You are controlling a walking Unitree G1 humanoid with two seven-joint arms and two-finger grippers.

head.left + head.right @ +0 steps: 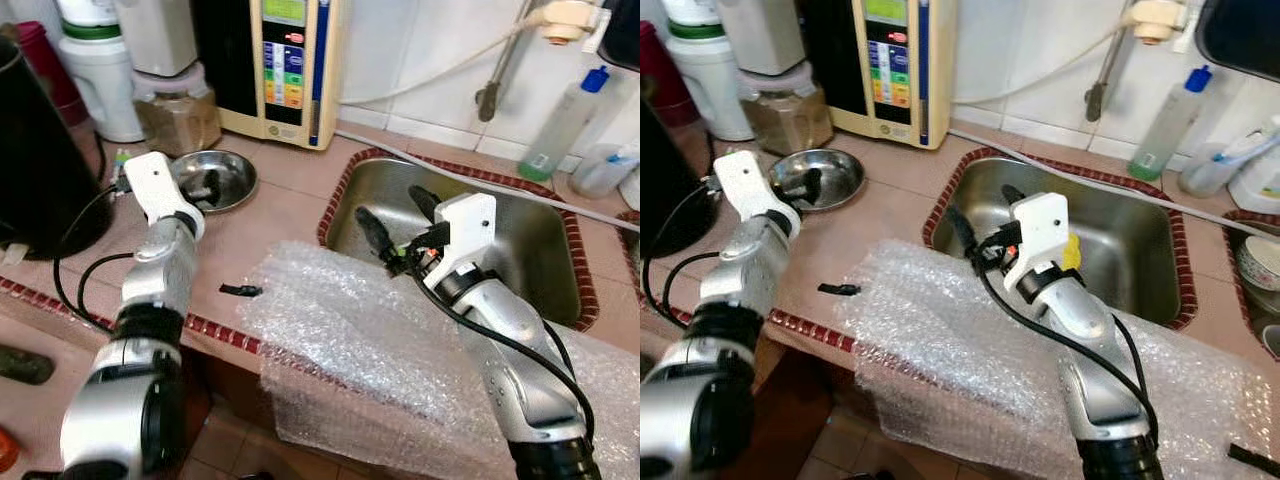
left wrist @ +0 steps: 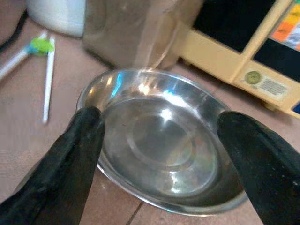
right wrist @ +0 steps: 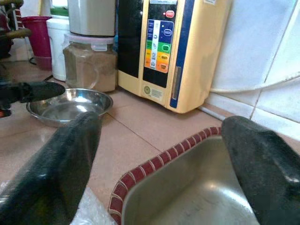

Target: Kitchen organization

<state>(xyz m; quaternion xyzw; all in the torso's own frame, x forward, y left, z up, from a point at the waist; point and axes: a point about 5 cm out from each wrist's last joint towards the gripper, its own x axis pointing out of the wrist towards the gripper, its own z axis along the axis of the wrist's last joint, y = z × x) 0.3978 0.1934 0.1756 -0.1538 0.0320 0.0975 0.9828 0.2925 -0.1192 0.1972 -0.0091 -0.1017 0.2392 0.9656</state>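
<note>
Left pincer (image 2: pixel 159 140): It is wide open and holds nothing. It hangs just over the steel bowl, with one finger near each side of the rim.

Right pincer (image 1: pixel 398 222): It is open too, with nothing in it. It hangs over the near edge of the sink (image 1: pixel 540 255), above the bubble wrap.

Steel bowl (image 1: pixel 215 178): It sits on the pink tiled surface (image 1: pixel 280 215), to the left of the sink. It stands right in front of a jar of brown powder (image 1: pixel 178 110) and near the cream machine with coloured buttons (image 1: pixel 285 65). It looks empty.

How the bowl will handle: I think it is light and hard, so it will not bend or break. It is shiny and smooth, so it could slip. The low sides slope, so the rim is the best place to pinch, one finger inside and one outside.

Bubble wrap (image 1: pixel 350 340): A big soft sheet lies over the front edge of the surface and hangs down. It is very light and would crumple.

Other bits: A small black piece (image 1: pixel 241 291) lies on the surface beside the wrap. A clear bottle with a blue cap (image 1: pixel 565 125) stands behind the sink.

Step now: It looks like the left pincer is getting ready to pick up the bowl.
</note>
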